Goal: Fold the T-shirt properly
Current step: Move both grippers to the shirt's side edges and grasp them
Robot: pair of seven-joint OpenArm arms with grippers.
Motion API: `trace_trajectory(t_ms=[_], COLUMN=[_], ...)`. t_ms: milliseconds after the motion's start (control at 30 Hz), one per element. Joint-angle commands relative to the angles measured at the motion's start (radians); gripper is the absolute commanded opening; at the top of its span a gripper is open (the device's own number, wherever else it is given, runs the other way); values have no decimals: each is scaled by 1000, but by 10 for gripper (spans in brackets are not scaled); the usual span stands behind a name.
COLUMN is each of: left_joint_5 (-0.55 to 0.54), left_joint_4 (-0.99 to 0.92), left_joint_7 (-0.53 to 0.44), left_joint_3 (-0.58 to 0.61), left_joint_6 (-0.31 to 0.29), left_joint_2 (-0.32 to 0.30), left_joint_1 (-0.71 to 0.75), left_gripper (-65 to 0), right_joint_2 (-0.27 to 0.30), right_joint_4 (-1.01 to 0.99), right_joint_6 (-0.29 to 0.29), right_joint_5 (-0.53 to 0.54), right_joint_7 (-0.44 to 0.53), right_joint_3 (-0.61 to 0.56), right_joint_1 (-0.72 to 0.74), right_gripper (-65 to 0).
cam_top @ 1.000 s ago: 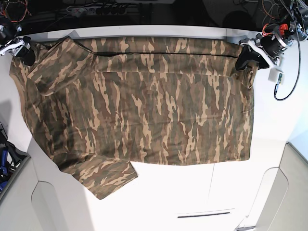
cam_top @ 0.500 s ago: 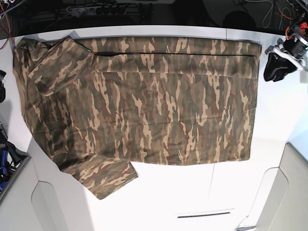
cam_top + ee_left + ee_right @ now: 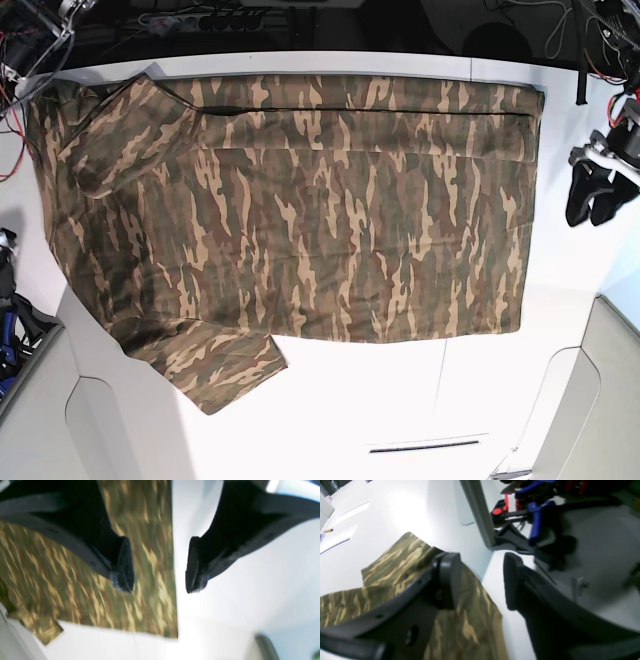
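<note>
The camouflage T-shirt (image 3: 300,210) lies spread flat on the white table (image 3: 400,400), hem to the right and one sleeve (image 3: 215,365) sticking out at the front left. My left gripper (image 3: 590,210) is open and empty, hovering off the shirt's right edge. In the left wrist view it (image 3: 159,586) hangs over that edge of the shirt (image 3: 75,580). My right gripper (image 3: 480,575) is open and empty above the shirt's left edge (image 3: 470,620). It is all but out of the base view at the left.
Blue and red clamps (image 3: 535,517) lie past the table's left edge. Cables and a power strip (image 3: 200,18) run along the back. Grey panels (image 3: 30,420) flank the front corners.
Both grippers have let go of the shirt's far corners and pulled outward. The left one moved forward along the right side. The right one left the base view at the left.
</note>
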Motion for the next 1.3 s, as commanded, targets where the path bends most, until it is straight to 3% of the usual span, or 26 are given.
trace_trajectory(t_ms=[0, 167, 433, 700, 867, 933, 1267], left_joint_5=[-2, 50, 173, 286, 329, 346, 367], left_joint_4=[7, -56, -298, -578, -762, -826, -1015], left_joint_7=[-45, -76, -155, -212, -224, -234, -239], left_joint_3=[-6, 5, 156, 284, 338, 352, 354], left_joint_6=[-9, -9, -9, -9, -9, 19, 49], left_joint_2=[-20, -28, -80, -87, -97, -103, -100], left_joint_1=[-19, -102, -249, -451, -560, -596, -694], left_gripper=[-291, -291, -291, -291, -291, -291, -291], right_joint_2=[23, 23, 23, 45, 84, 101, 126], right_joint_4=[-11, -185, -425, -523, -600, -636, -760], right_joint_6=[0, -1, -18, -114, -137, -154, -137], right_joint_5=[2, -77, -146, -195, -191, -174, -72], right_joint_7=[40, 120, 212, 214, 213, 213, 214], right_joint_3=[-18, -109, -166, -167, -167, -167, -170], right_joint_1=[40, 143, 261, 267, 267, 268, 268], right_gripper=[-374, -374, -374, -374, -374, -374, -374])
